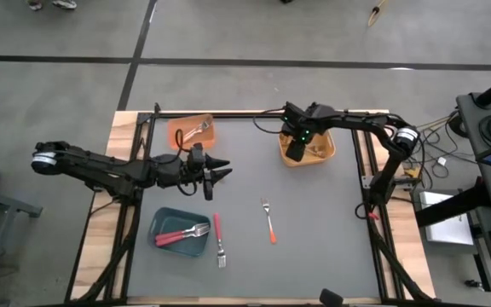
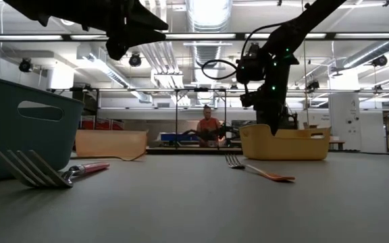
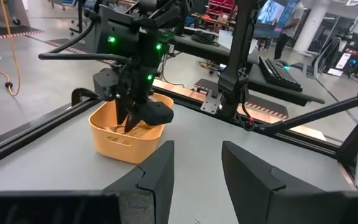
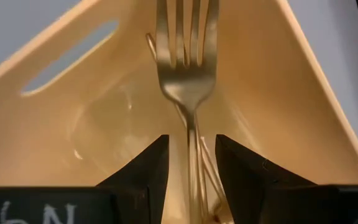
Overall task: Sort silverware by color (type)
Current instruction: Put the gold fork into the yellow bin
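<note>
My right gripper [image 1: 295,152] points down into the yellow-orange bin [image 1: 322,152] at the far right, open. A gold fork [image 4: 188,68] lies inside the bin. Its thin handle [image 4: 193,155] runs between my fingers with a gap on either side. My left gripper [image 1: 220,170] hovers open and level above the table's left middle, with nothing between its fingers [image 3: 160,177]. An orange-handled fork [image 1: 268,220] and a red-handled fork [image 1: 218,239] lie flat on the grey mat. The teal bin [image 1: 164,223] holds red-handled forks [image 1: 181,234]. The orange bin [image 1: 177,135] holds forks.
The mat's middle and near right are bare around the two loose forks. A black frame rail [image 1: 228,115] runs along the far edge, with uprights at both sides. In the low view a person [image 2: 208,125] sits far behind the table.
</note>
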Controlling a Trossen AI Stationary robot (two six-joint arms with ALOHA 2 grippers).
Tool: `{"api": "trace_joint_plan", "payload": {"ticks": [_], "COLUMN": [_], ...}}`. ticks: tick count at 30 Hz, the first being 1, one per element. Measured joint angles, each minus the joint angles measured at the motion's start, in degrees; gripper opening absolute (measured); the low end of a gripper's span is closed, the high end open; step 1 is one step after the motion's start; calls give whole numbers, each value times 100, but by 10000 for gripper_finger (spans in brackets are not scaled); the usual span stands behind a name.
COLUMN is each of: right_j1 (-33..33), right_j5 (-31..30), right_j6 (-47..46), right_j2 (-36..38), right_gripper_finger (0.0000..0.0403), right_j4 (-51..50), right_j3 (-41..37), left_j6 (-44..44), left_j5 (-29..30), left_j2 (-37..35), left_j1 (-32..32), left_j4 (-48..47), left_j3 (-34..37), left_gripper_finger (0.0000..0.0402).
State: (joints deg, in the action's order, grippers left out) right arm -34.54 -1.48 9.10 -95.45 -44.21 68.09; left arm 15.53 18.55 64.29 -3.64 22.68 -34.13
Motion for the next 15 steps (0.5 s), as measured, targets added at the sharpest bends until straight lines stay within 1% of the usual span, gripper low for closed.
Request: {"api": "trace_joint_plan", "payload": {"ticks": [5,8,11,15], "right_j1": [0,0,0,0], "right_j5": [-3,-4,-4,-4], "right_j6": [-9,-31,-21,-4], "right_j2": [-40,-40,-40,-40], "right_gripper_finger": [119,105,78,27], "right_j4": [216,294,304,309], "right_j3": [-34,-34,-34,-34], "left_j6": [-2,-2,-2,-2], "left_j5": [3,4,42,44], "left_j2": [0,0,0,1], "left_j1": [0,0,-2,0], "left_j4": [2,1,2,25], "left_j3": [2,2,2,4], "left_gripper_finger": [116,116,116,116]}}
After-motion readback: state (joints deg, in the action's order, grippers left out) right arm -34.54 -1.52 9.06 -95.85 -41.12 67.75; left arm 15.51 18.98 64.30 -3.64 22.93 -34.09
